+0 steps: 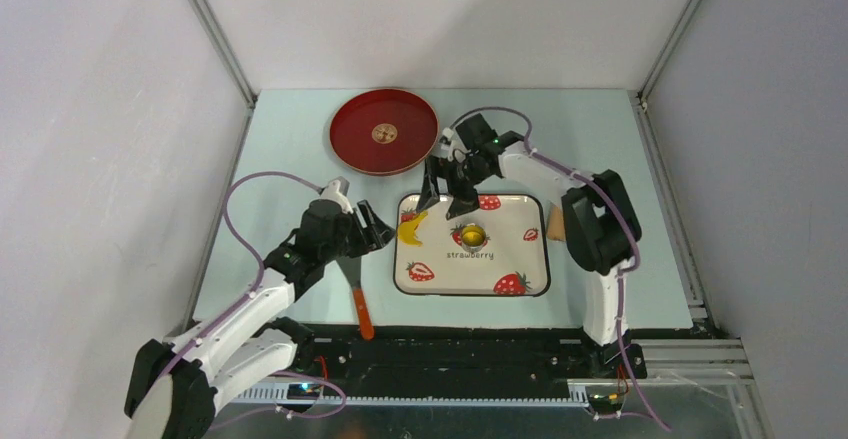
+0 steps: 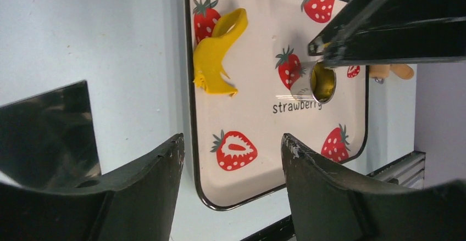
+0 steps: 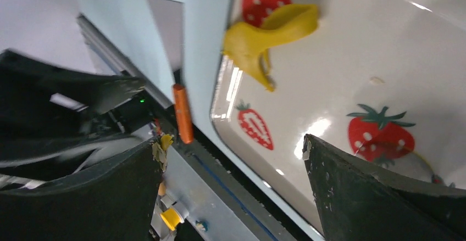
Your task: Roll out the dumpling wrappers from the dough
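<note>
One metal ring on strawberry tray, near right pincer.

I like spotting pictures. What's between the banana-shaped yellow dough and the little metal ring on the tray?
A printed red strawberry lies between the dough and the metal ring. The left wrist view shows it clearly.

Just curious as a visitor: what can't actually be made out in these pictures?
Top view: wooden tool right of the tray, mostly hidden behind the right arm.
Top view: disc on the red plate, too small to judge.
Left wrist view: dough inside the metal ring, partly covered by the right pincer.
Right wrist view: near-left area, blurred.
</note>
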`<state>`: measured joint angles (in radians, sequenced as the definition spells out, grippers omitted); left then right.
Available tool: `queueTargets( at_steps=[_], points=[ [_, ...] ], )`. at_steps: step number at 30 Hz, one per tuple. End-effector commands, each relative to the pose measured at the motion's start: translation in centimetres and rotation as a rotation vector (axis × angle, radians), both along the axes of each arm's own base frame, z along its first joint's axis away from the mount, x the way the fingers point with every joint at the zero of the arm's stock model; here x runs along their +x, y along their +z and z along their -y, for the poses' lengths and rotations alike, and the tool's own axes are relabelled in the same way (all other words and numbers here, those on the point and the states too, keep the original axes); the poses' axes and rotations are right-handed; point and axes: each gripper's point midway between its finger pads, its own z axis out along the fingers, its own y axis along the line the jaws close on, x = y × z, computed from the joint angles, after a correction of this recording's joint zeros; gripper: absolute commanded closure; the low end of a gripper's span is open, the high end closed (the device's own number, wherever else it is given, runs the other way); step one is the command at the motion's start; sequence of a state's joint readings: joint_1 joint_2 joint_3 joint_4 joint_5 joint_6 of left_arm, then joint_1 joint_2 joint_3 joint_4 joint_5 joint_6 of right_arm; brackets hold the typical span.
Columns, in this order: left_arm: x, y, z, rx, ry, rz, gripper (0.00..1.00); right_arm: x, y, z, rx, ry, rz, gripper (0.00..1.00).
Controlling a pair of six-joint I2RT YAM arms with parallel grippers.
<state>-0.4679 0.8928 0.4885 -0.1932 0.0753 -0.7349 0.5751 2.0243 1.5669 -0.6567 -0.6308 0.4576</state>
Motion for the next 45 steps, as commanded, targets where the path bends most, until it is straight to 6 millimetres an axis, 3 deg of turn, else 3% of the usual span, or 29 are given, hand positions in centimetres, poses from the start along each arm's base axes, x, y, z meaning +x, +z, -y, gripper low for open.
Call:
queueTargets(
  at_steps=[1,6,12,16,17,22,28,32,39,45],
  points=[
    [1.6,3.3,1.5,-0.085,-0.027,0.092,0.31,0.3,7.5,-0.7,0.148,0.007,0.120,0.02],
    [1.7,4.1,2.2,-0.123,-0.043,0.094,0.31,0.4,11.4,1.6,0.176,-0.045,0.195,0.02],
    [1.6,3.7,3.3,-0.168,-0.042,0.031,0.32,0.0,12.7,7.4,0.147,-0.165,0.236,0.03],
    [1.7,3.4,5.0,-0.168,-0.069,-0.013,0.34,-1.7,10.8,11.7,0.109,-0.237,0.202,0.04],
    [2.0,3.3,5.5,-0.165,-0.073,-0.030,0.35,-1.8,11.2,12.8,0.112,-0.263,0.223,0.05],
    [1.9,2.7,9.1,-0.134,-0.143,-0.102,0.38,-4.0,8.0,17.4,0.072,-0.355,0.160,0.05],
    [2.0,1.1,13.2,-0.078,-0.200,-0.182,0.46,-5.3,5.5,23.1,0.057,-0.531,0.131,0.06],
    [2.2,-0.7,14.8,0.007,-0.209,-0.218,0.50,-6.5,4.7,24.5,0.053,-0.574,0.126,0.07],
    [2.7,-2.3,17.0,0.125,-0.233,-0.225,0.54,-7.4,3.3,24.6,0.034,-0.588,0.102,0.08],
    [3.2,-3.8,17.4,0.194,-0.210,-0.241,0.58,-7.7,3.3,24.4,0.044,-0.585,0.101,0.08]
  ],
)
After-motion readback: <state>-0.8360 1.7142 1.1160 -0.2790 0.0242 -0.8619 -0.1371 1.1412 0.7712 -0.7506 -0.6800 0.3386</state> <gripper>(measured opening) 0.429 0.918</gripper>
